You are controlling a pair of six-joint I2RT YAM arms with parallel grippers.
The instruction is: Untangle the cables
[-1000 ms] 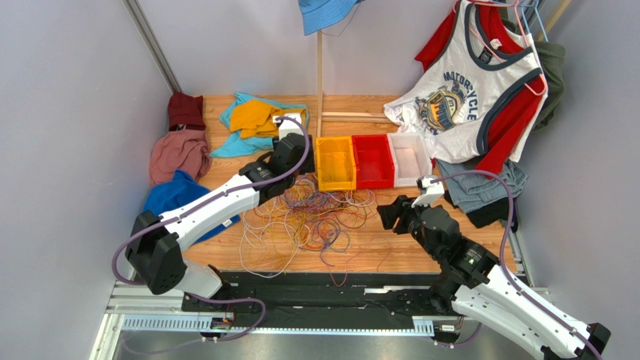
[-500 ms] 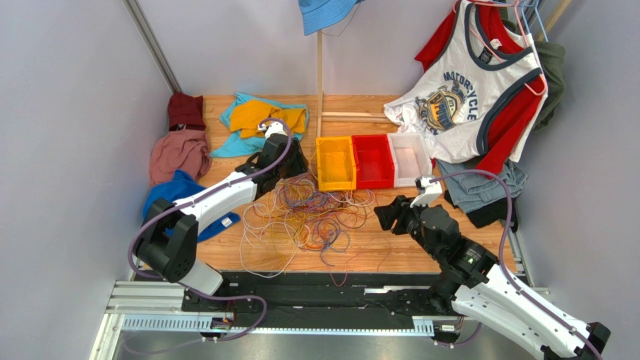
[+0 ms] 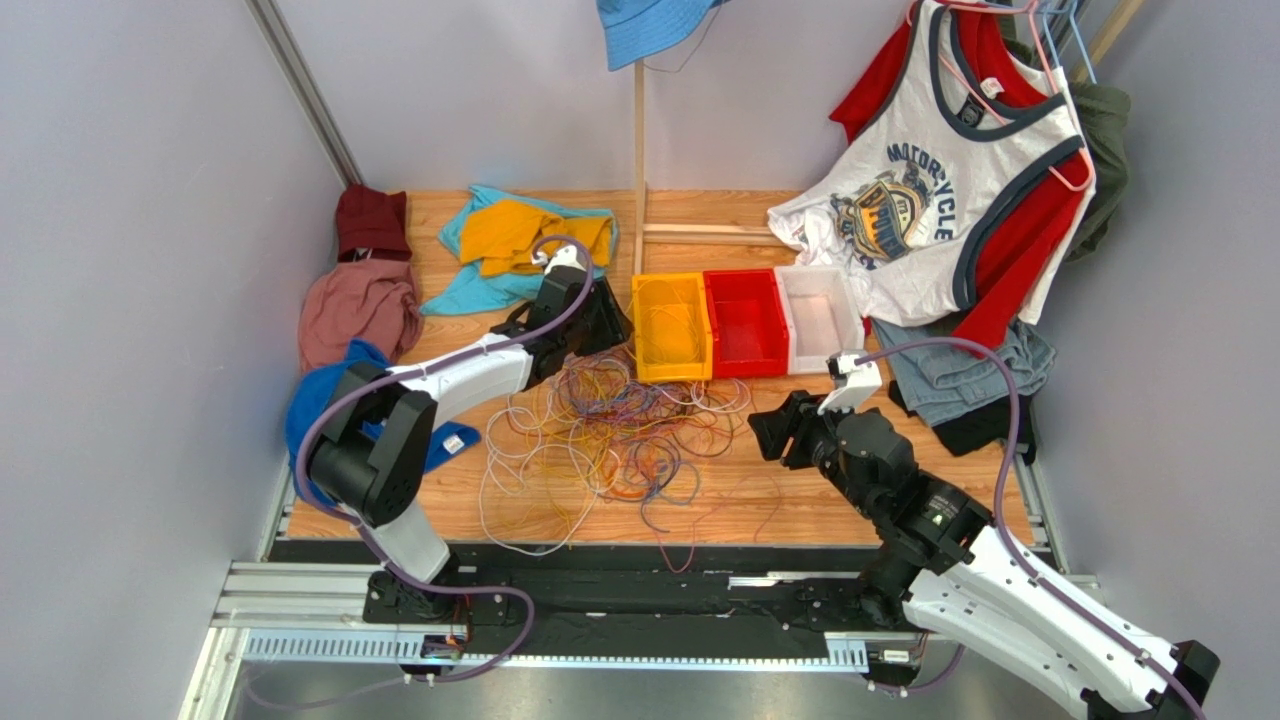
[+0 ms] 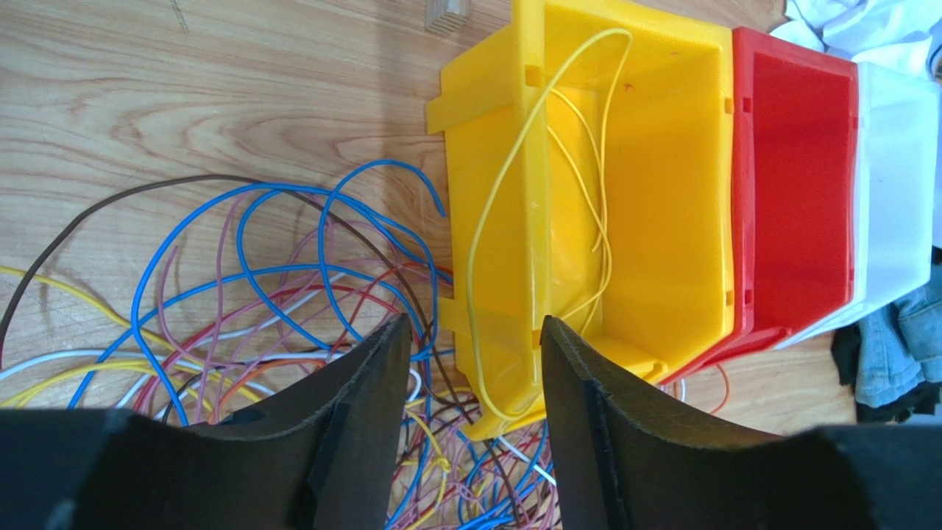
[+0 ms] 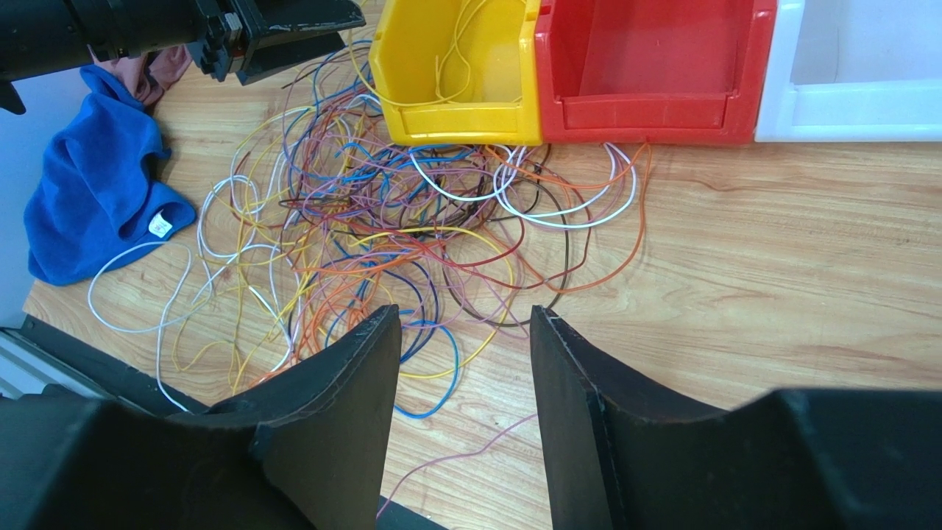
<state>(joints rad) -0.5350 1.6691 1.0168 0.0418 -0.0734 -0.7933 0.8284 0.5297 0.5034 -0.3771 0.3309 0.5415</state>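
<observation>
The left end effector (image 4: 475,331) has its two black fingers parted by a moderate gap with nothing clamped between them. It sits at the corner of the open yellow plastic bin (image 4: 663,166) that faces the tangle. A thin yellow wire (image 4: 499,175) loops inside that bin and hangs out over its wall toward the gap. The right end effector (image 5: 461,320) is likewise parted and empty, hovering above the near edge of the cables (image 5: 387,221). These thin looping wires in white, yellow, orange, purple, blue and red lie in a loose heap on the wooden desk (image 5: 774,243), just in front of the yellow bin and the red plastic bin (image 5: 652,110) touching it. A crumpled blue cloth (image 5: 89,199) lies left of the heap.
</observation>
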